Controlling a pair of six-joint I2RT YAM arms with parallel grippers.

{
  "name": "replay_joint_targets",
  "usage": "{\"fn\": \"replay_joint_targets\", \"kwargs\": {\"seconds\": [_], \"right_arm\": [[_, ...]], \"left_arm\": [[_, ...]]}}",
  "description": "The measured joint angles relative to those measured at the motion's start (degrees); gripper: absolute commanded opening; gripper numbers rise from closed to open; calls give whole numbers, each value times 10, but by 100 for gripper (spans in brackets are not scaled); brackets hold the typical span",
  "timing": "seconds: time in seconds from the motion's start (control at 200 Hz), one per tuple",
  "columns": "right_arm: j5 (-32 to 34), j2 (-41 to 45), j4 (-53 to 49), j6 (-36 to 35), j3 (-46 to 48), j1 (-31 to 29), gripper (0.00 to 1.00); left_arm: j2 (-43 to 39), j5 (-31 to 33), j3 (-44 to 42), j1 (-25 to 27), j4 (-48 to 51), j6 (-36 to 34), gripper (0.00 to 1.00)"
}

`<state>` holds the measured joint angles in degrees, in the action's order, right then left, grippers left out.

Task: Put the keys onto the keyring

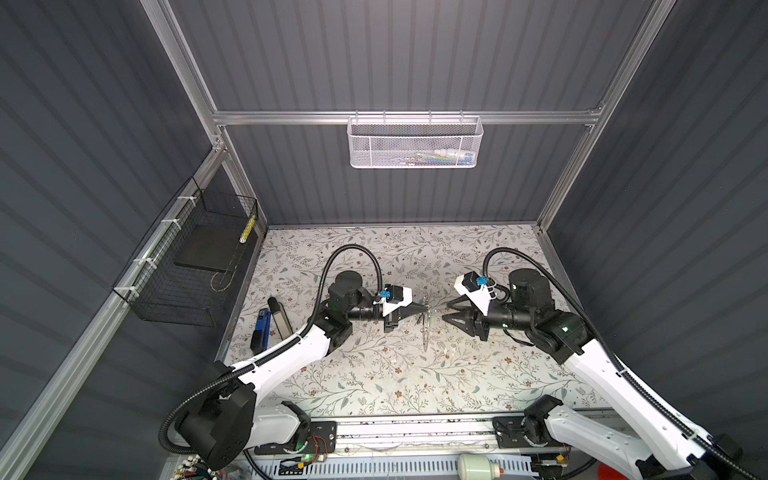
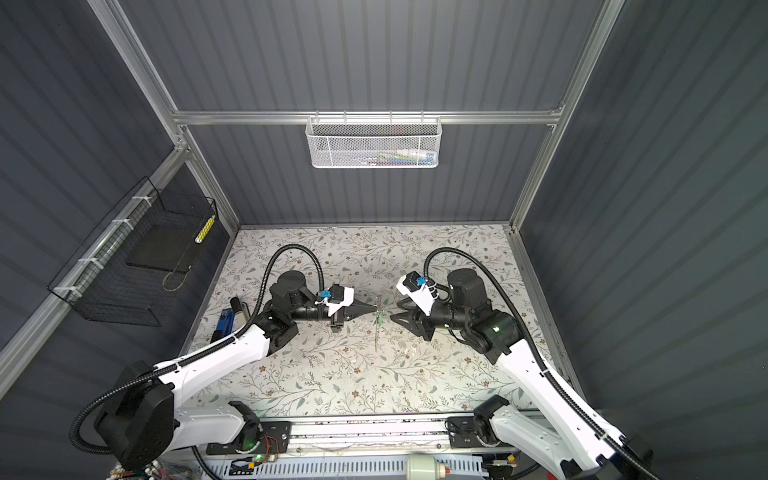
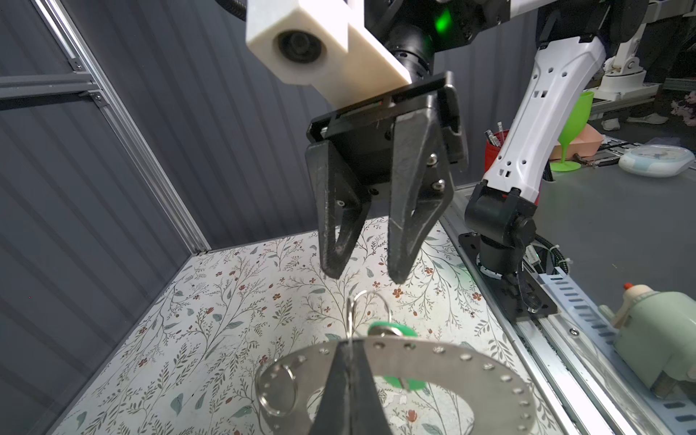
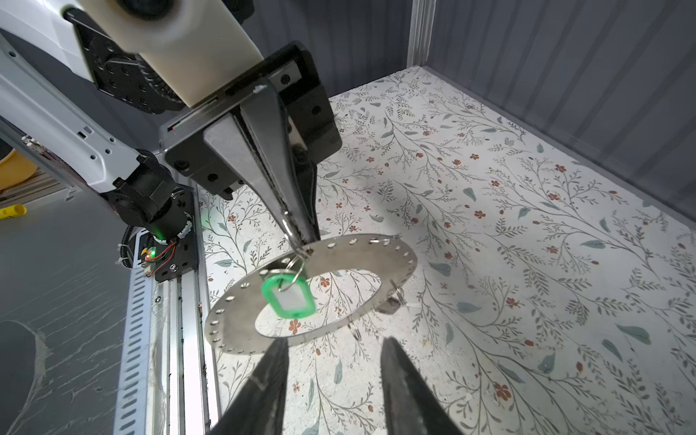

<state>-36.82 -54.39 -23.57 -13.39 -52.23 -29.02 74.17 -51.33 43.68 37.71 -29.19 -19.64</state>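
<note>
The left fingers (image 4: 263,158) pinch the keyring (image 4: 376,260) by its rim, above the counter (image 4: 527,226). The right fingers (image 3: 399,169) gape empty just opposite, with a green tag (image 4: 290,297) dangling on the side facing them.

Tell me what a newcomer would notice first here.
The keyring, a holed metal plate, is held off the floral table at centre by the shut left gripper, which pinches it at the rim. A bright green tag hangs from the rim beside that grip, across the plate's hole. The right gripper faces it, jaws open, close but not touching.
</note>
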Motion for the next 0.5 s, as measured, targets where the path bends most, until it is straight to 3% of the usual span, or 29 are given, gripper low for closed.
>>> {"fn": "replay_joint_targets", "kwargs": {"seconds": [0.5], "right_arm": [[-53, -25, 15, -10, -44, -4, 36]], "left_arm": [[0, -2, 19, 0, 32, -11, 0]]}}
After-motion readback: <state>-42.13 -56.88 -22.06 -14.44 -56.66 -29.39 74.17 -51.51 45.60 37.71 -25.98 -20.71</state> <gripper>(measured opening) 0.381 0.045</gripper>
